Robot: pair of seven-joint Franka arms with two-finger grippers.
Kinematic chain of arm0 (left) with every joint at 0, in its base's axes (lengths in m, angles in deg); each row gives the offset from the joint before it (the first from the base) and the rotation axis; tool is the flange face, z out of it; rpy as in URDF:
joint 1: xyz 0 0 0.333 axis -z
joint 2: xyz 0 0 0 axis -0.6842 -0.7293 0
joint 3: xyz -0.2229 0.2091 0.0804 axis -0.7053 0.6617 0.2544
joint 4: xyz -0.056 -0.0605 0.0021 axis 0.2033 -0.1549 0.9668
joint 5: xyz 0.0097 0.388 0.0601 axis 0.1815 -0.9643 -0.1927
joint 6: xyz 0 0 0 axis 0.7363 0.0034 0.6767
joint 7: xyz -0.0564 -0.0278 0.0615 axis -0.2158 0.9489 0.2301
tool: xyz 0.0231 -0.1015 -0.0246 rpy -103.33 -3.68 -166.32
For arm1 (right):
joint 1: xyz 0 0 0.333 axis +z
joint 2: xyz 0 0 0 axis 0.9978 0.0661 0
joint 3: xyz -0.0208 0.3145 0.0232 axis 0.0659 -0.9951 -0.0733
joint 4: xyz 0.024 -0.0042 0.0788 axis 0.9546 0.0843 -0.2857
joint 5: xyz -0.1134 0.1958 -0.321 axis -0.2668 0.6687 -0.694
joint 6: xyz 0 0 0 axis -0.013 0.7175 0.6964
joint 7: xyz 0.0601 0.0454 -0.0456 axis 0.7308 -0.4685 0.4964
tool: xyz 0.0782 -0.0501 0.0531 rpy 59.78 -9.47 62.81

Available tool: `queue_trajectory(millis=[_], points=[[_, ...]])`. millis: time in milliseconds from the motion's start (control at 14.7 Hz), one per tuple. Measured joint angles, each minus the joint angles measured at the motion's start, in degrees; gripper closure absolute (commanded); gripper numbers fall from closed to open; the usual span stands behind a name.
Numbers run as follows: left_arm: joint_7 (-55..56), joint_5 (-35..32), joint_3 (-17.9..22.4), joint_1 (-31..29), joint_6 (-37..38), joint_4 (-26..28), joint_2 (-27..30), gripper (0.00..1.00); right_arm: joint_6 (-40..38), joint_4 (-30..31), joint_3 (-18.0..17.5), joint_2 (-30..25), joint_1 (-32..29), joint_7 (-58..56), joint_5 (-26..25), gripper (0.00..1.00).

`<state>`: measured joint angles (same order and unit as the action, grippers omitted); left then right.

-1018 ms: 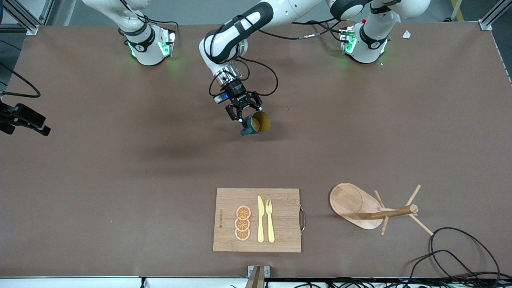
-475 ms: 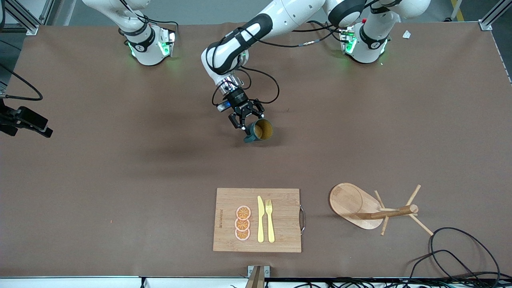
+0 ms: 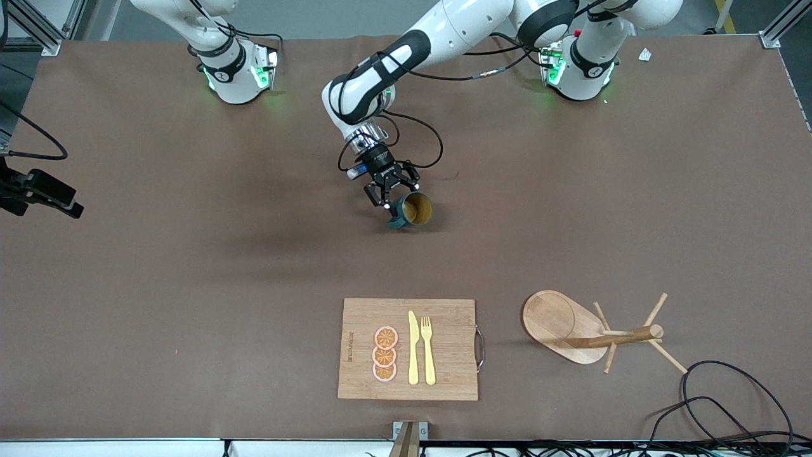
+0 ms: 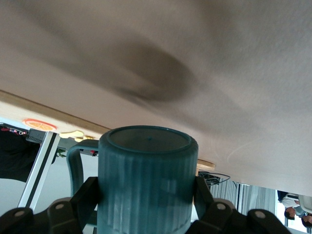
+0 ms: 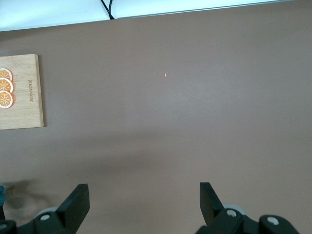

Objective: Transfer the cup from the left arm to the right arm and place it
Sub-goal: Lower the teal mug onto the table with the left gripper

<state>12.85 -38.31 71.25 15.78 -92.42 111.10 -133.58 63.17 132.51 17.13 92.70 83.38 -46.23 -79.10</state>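
The cup (image 3: 415, 210), dark teal and ribbed with a tan inside, is held tilted above the middle of the table, its mouth turned toward the front camera and its handle (image 3: 394, 222) hanging low. My left gripper (image 3: 394, 195) is shut on its body, reaching in from the left arm's base. In the left wrist view the cup (image 4: 146, 170) fills the space between the black fingers (image 4: 87, 192), the left gripper (image 4: 146, 195) clamped on its ribbed sides. My right gripper (image 5: 141, 195) is open, with only bare brown table under it.
A wooden cutting board (image 3: 444, 324) with orange slices, a yellow knife and fork lies near the front edge. Beside it, toward the left arm's end, stands a wooden mug tree (image 3: 590, 330) upright. Black cables (image 3: 729, 393) coil at that corner.
The left arm has lowered the cup a short way toward the table. The right gripper has stayed open.
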Motion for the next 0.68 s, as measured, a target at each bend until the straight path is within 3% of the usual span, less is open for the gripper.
queue_trajectory(millis=[136,678], points=[[0.0,0.0,0.0,0.0,-0.4,-0.1,-0.6,0.01,0.0,0.0,0.0,0.0,0.0,0.0,0.0,0.00],[2.3,1.0,-0.6,0.6,-0.3,-1.0,-0.7,0.00,-0.1,0.0,0.0,0.0,0.0,0.0,0.0,0.00]])
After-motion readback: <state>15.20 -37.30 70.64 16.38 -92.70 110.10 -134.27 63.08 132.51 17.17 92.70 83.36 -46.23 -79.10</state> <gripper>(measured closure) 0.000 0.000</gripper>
